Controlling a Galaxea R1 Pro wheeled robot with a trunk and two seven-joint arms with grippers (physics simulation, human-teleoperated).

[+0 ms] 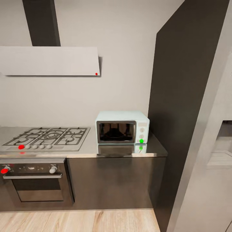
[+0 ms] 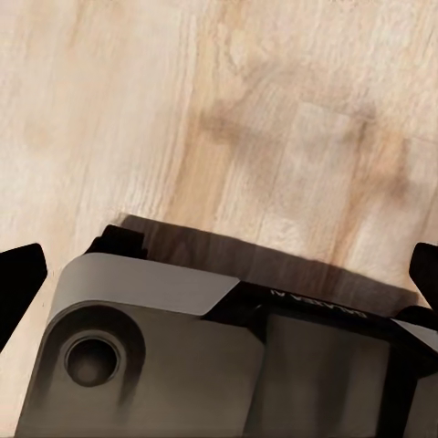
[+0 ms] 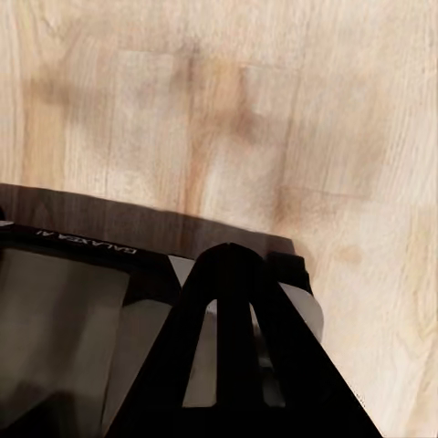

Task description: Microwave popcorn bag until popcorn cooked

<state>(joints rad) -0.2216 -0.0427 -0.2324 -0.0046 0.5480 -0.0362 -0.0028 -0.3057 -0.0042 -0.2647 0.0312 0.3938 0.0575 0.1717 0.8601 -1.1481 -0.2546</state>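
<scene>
The pale mint-blue microwave [image 1: 122, 127] stands at the right end of the glossy grey countertop [image 1: 87, 150]. Its dark glass door is closed, and a green mark glows on its button panel. The popcorn bag is out of view. In the left wrist view my left gripper [image 2: 219, 274] is open, one black fingertip at each edge of the picture, over the wood floor [image 2: 182, 109]. In the right wrist view my right gripper [image 3: 233, 260] is shut on nothing, its fingers [image 3: 214, 319] meeting in a point above the floor.
The steel gas hob [image 1: 48, 137] lies left of the microwave, under the flat white hood [image 1: 48, 61]. A dark oven [image 1: 35, 182] sits below the hob. A tall dark cabinet [image 1: 174, 112] and a pale panel [image 1: 209, 167] close off the right. My own grey base [image 2: 228, 365] is below both wrists.
</scene>
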